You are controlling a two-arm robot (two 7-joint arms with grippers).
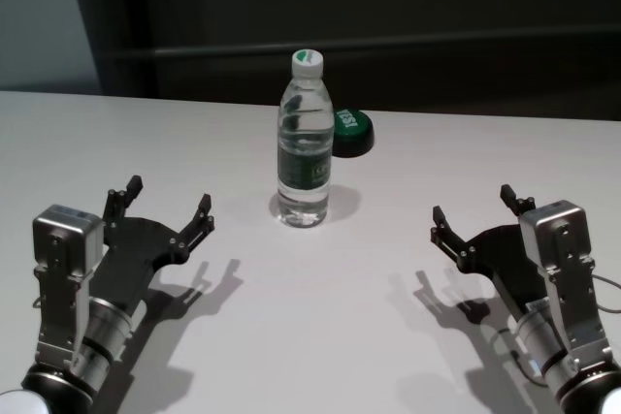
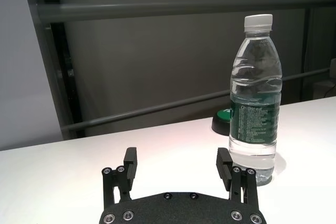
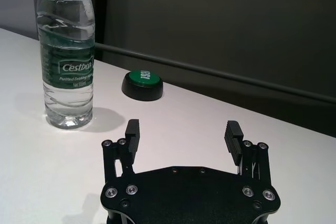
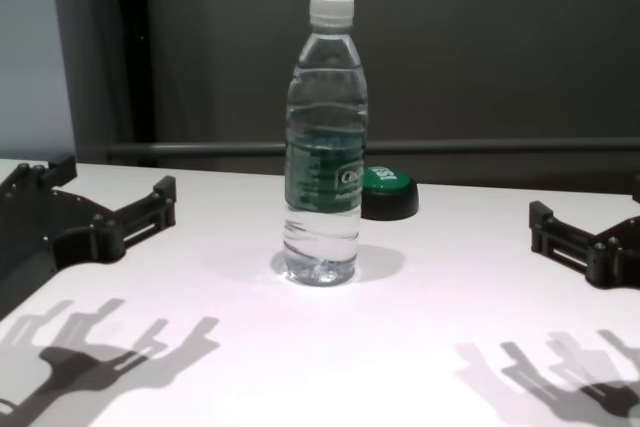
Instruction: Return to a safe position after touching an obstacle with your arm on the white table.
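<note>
Head view shows the water bottle (image 1: 305,141) upright mid-way across the white table (image 1: 320,307), a green-topped button (image 1: 351,132) just behind it. Any inward sweep of either arm could topple the bottle, which looks narrow-based and tall. The left gripper (image 1: 162,208) and right gripper (image 1: 479,210) hover wide open and empty, well apart from it.

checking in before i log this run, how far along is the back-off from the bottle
It looks about finished. Done: the bottle stands upright on the white table, and neither arm touches it. In hand: nothing; the left gripper and right gripper are both open and empty, low over the table on either side, nearer the robot than the bottle. Left: little that shows, perhaps a final settle. A green button sits behind the bottle.
</note>
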